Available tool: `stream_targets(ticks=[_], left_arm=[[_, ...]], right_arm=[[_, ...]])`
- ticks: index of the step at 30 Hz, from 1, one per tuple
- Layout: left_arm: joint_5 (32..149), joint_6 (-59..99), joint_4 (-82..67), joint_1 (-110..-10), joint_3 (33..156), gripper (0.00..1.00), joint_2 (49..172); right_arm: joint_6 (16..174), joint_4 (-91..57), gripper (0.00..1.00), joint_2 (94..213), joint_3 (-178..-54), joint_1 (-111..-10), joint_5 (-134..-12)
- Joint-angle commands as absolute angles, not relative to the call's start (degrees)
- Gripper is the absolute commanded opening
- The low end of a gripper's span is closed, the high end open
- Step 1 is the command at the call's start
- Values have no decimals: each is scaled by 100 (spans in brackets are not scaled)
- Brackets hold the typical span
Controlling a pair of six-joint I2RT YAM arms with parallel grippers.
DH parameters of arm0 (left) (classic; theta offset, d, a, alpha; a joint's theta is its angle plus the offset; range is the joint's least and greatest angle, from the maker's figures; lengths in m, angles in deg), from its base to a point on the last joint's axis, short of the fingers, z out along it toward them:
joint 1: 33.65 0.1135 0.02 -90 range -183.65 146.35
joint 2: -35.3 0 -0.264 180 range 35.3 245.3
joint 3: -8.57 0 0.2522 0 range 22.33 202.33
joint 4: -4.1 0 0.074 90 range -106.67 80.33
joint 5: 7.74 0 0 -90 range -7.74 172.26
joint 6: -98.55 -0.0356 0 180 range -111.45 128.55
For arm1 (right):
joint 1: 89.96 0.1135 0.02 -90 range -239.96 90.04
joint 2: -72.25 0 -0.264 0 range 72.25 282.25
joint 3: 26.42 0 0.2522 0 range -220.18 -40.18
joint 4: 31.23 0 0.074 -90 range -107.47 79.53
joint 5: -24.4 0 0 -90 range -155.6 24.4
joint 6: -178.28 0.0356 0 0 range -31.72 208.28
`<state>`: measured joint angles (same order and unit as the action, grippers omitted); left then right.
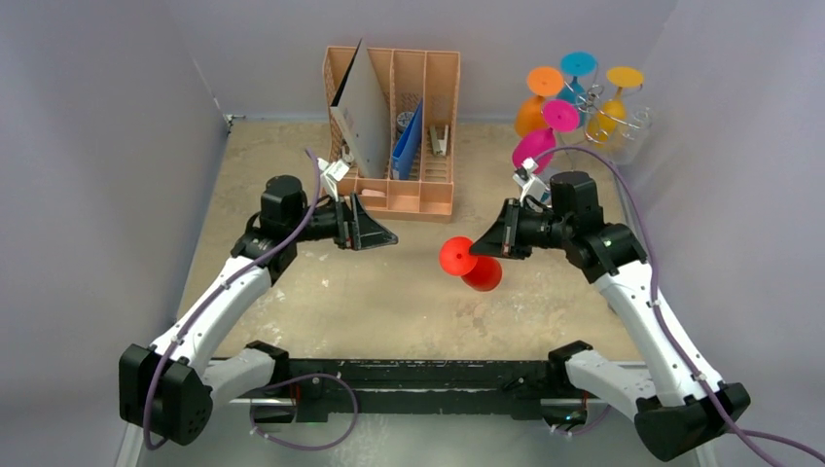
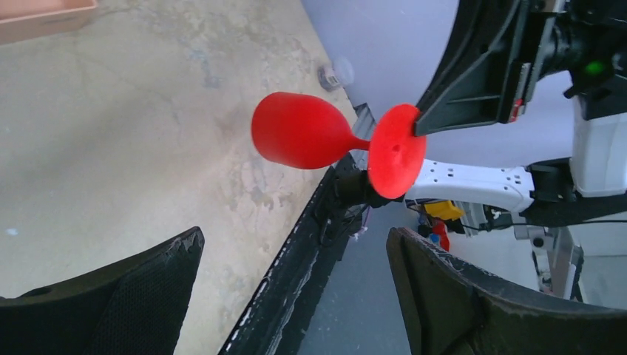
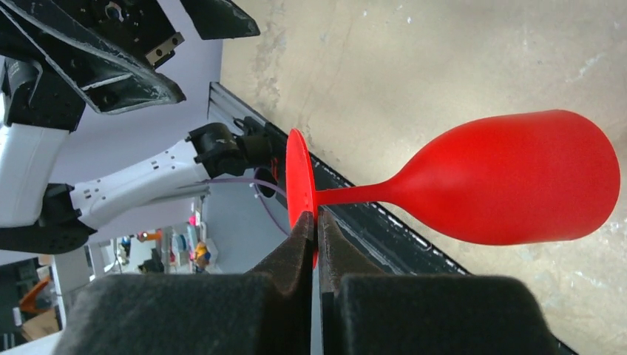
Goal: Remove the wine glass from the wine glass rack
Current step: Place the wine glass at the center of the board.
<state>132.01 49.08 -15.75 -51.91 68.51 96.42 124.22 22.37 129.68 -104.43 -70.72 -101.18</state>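
A red wine glass [image 1: 484, 275] hangs upside down over the middle of the table, away from the wine glass rack [image 1: 615, 124]. My right gripper [image 1: 477, 249] is shut on the rim of its round foot; in the right wrist view the gripper [image 3: 316, 219] pinches the thin disc and the bowl [image 3: 517, 177] points right. My left gripper [image 1: 391, 236] is open and level with the glass, a short way to its left, touching nothing. The left wrist view has the glass [image 2: 299, 131] ahead of the gripper's [image 2: 294, 240] spread fingers.
On the rack at the back right hang orange [image 1: 533, 107], blue [image 1: 578, 68], yellow [image 1: 618, 92] and pink [image 1: 540, 141] glasses. A peach slotted organiser [image 1: 440, 126] with folders stands at the back centre. The black front rail [image 1: 438, 375] runs between the arm bases.
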Motion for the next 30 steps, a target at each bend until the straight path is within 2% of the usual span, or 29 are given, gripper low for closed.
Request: stream_targets(ticks=[1,7,16,21,25,30], left_arm=[[13530,5435,-579,-5398,7041,92,9726],[13911,5511,-371,-5616,7166,89,9872],[13432,5298,-548,-6356,7519,73,10190],[13477,5222,-636,-6384,7547,69,10227],[13578,5289,-529,-6435,7586,64,10300],[13568,5470,-250,-6512,7556,48,10382]], right_arm=[[12390,1275,0,12862,-10252,-6926,-10300],[12627,593,0,12918,-10027,-6722,-10515],[12964,-285,0,13115,-9877,-6457,-10749],[13606,-1273,0,13133,-9541,-6456,-11108],[13624,-1307,0,13153,-9535,-6448,-11161],[13664,-1375,0,13200,-9558,-6439,-11371]])
